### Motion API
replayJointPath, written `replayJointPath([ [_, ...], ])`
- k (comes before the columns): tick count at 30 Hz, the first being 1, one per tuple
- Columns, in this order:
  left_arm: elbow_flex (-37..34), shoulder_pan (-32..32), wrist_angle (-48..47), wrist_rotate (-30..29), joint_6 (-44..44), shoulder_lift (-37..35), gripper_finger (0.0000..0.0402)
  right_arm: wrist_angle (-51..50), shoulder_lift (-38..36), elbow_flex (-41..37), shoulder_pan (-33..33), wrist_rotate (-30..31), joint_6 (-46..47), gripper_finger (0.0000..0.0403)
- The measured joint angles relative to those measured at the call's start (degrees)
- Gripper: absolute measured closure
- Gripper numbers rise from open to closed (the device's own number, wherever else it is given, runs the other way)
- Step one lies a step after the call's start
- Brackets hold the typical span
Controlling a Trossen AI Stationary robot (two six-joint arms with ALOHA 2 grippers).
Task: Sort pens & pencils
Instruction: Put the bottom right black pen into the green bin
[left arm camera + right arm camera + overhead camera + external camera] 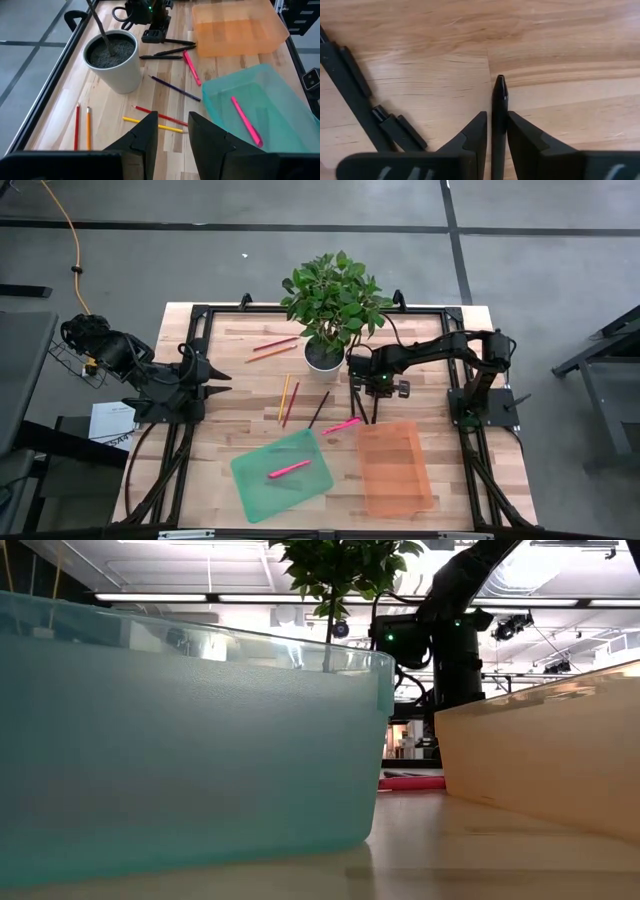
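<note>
My right gripper point(497, 131) stands over the table's middle point(366, 402), just right of the plant pot, part open around a black pen point(499, 100). Two more black pens point(351, 85) lie beside it. One pink pen point(343, 424) lies on the wood left of the orange tray point(395, 470). Another pink pen point(289, 470) rests in the green tray point(255, 480). Red and yellow pencils point(287, 398) and a dark one point(318, 410) lie flat on the table, and two more pencils point(275, 346) lie farther back. My left gripper point(172, 131) waits open at the table's left. My right gripper has a black pen between its two fingers, one on each side of the barrel point(499, 120). The fingers come from above, and the pen's pointed tip point(500, 80) sticks out beyond them. The pen still lies on the wood.
A white pot point(323, 356) with a leafy plant stands at the table's far middle, close to my right gripper. In the low view the green tray's wall point(190, 740) and the orange tray's wall point(540, 760) fill the front. Pens and pencils lie between pot and trays.
</note>
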Motion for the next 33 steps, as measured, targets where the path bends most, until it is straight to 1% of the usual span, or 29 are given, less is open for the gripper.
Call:
replayJointPath([
  [8, 0.0, 0.0, 0.0, 0.0, 0.0, 0.0, 0.0305, 0.22, 0.04, -0.04, 0.02, 0.23, -0.46, 0.0368],
  [15, 0.0, -0.02, 0.02, -0.21, -0.02, 0.0, 0.0305, 0.34, 0.07, -0.01, 0.35, 0.55, -0.46, 0.037],
  [19, 0.0, -0.01, 0.05, -0.48, -0.02, 0.0, 0.0305, -0.73, 0.37, 1.44, 1.32, 2.75, -1.0, 0.0371],
  [22, 0.0, -0.02, 0.07, -0.89, -0.04, 0.0, 0.0305, 0.26, 0.31, 3.24, 1.95, 4.09, -2.28, 0.0371],
  [33, 0.0, -0.01, 0.24, -0.9, -0.59, -0.02, 0.0305, -4.59, 0.26, 6.91, 3.99, 7.74, -3.16, 0.0371],
])
